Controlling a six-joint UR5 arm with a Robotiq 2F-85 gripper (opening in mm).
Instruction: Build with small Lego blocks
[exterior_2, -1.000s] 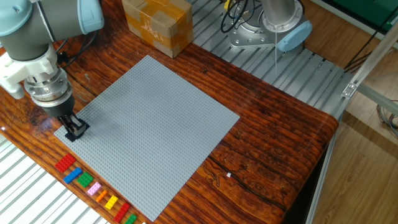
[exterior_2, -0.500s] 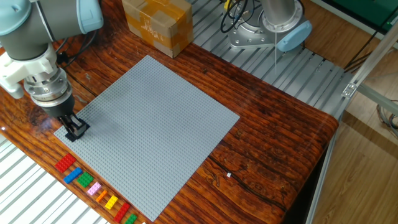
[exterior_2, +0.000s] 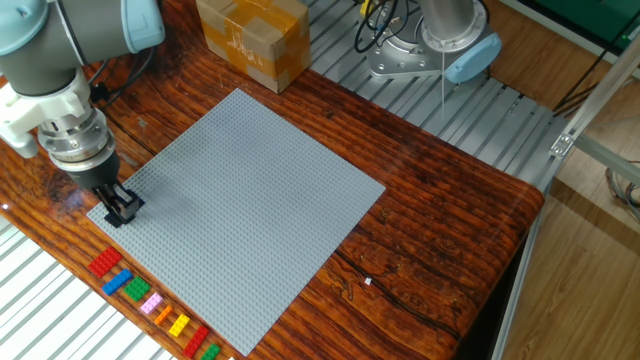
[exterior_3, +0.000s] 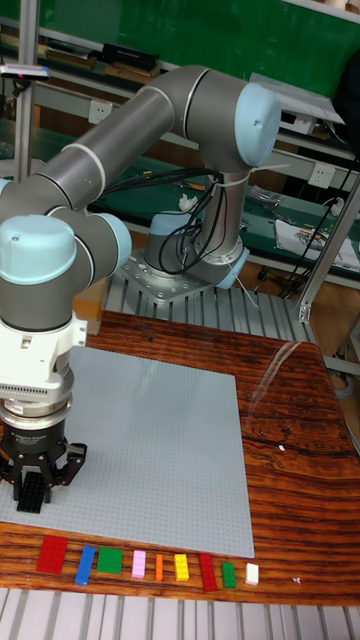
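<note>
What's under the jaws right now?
The gripper stands on the near left corner of the grey baseplate. A black brick sits between the jaws. Whether it is pressed onto the studs is hidden.

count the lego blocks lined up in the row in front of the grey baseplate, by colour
red: 2
green: 2
blue: 1
pink: 1
orange: 1
yellow: 1
white: 1
total: 9
</note>
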